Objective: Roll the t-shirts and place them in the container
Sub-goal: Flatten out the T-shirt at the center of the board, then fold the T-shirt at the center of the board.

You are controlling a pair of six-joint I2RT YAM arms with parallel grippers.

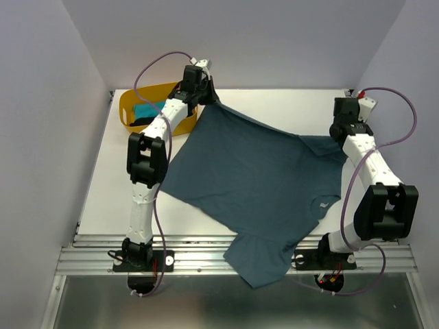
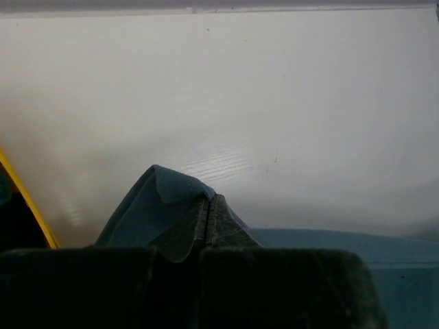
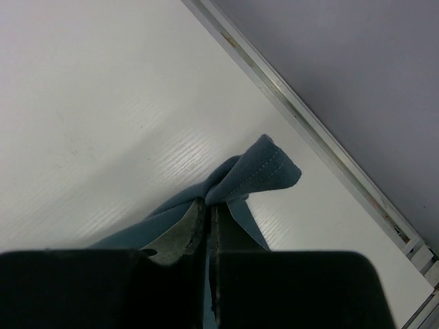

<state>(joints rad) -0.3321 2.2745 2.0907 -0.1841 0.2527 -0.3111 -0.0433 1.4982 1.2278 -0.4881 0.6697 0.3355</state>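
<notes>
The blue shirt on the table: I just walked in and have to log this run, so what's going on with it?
Two robot arms hold the blue t-shirt between them. The left gripper is pinched shut on one corner beside the yellow tub, and the right gripper is pinched shut on another at the far right. The shirt lies spread across the table, its near end hanging over the front edge. No rolling has begun. A turquoise shirt and a black one wait in the tub.

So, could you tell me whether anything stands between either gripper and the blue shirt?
Nothing visible does: the left gripper and the right gripper are each shut directly on an edge of the blue shirt.
</notes>
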